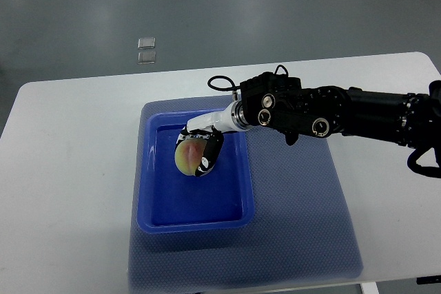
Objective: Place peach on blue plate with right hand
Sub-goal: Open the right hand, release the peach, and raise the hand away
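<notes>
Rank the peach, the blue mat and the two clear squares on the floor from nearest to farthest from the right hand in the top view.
1. Peach: held in the right hand, over the blue plate.
2. Blue mat: under the plate.
3. Clear squares: on the floor beyond the table.

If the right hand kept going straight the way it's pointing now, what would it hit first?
The right hand points left and downward, holding the peach. Straight on, the peach would probably meet the floor of the blue plate near its left wall first; depth is unclear from above.
</notes>
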### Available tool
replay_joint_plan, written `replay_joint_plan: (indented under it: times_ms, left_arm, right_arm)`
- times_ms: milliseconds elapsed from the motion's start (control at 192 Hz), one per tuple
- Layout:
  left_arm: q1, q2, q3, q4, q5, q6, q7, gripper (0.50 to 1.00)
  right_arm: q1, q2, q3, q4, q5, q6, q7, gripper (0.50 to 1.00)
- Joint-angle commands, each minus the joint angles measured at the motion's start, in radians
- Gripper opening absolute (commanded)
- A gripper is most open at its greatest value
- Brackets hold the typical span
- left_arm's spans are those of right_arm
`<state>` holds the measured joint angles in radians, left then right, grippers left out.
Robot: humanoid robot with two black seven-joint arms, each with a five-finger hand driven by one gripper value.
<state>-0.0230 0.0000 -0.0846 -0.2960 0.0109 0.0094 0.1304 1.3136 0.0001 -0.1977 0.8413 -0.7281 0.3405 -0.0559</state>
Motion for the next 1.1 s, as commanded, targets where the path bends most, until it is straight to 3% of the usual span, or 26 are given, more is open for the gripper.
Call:
replay_joint_plan:
  times_ms: [0, 407, 538, 621, 626, 684, 741, 793, 799, 861, 1002, 1065, 1070, 1096]
  left_arm:
    - [0.0, 0.0, -0.001, 0.001, 0.0, 0.0, 0.0, 1.0]
    - [0.0, 0.0, -0.001, 0.005, 0.0, 0.001, 0.0, 1.0]
    - [0.0, 0.0, -0.001, 0.003, 0.0, 0.0, 0.0, 1.0]
    - [0.0, 0.0, 0.0, 0.003, 0.0, 0.001, 0.0, 1.0]
    - [0.0, 0.0, 0.0, 0.003, 0.0, 0.001, 0.0, 1.0]
    - [0.0, 0.0, 0.002, 0.003, 0.0, 0.001, 0.0, 1.0]
    - [0.0, 0.0, 0.002, 0.003, 0.0, 0.001, 0.0, 1.0]
    - [0.0, 0.0, 0.002, 0.003, 0.0, 0.001, 0.0, 1.0]
    - [0.0, 0.0, 0.002, 0.0, 0.0, 0.001, 0.0, 1.0]
    - [0.0, 0.0, 0.002, -0.002, 0.0, 0.001, 0.0, 1.0]
    - [0.0, 0.0, 0.002, -0.003, 0.001, 0.001, 0.0, 1.0]
    - [0.0, 0.0, 0.0, -0.003, 0.001, 0.001, 0.0, 1.0]
    - [0.0, 0.0, 0.002, -0.003, 0.001, 0.001, 0.0, 1.0]
    - [0.0, 0.0, 0.002, -0.002, 0.001, 0.001, 0.0, 1.0]
  right_arm:
    - [-0.01, 0.0, 0.0, -0.001, 0.001, 0.003, 0.001, 0.915]
    - [0.035, 0.0, 0.034, -0.001, 0.013, 0.015, 0.002, 0.932]
    - [0.084, 0.0, 0.189, 0.009, 0.019, 0.037, 0.007, 0.932]
    - [0.088, -0.043, 0.235, 0.015, 0.021, 0.043, 0.007, 0.932]
    - [0.084, -0.092, 0.291, 0.018, 0.027, 0.045, 0.008, 0.932]
    - [0.072, -0.146, 0.354, 0.022, 0.047, 0.045, 0.01, 0.932]
    - [0.023, -0.216, 0.443, 0.03, 0.102, 0.037, 0.013, 0.932]
    - [0.022, -0.216, 0.443, 0.03, 0.102, 0.037, 0.013, 0.932]
    - [-0.046, -0.262, 0.54, 0.03, 0.163, 0.028, 0.018, 0.932]
    - [-0.132, -0.292, 0.693, 0.03, 0.246, 0.005, 0.045, 0.932]
    - [-0.335, -0.284, 0.977, 0.01, 0.383, -0.073, 0.143, 0.93]
    - [-0.349, -0.281, 0.995, 0.007, 0.392, -0.081, 0.151, 0.932]
    - [-0.406, -0.266, 1.07, -0.008, 0.429, -0.109, 0.183, 0.932]
    - [-0.432, -0.258, 1.097, -0.018, 0.444, -0.123, 0.199, 0.932]
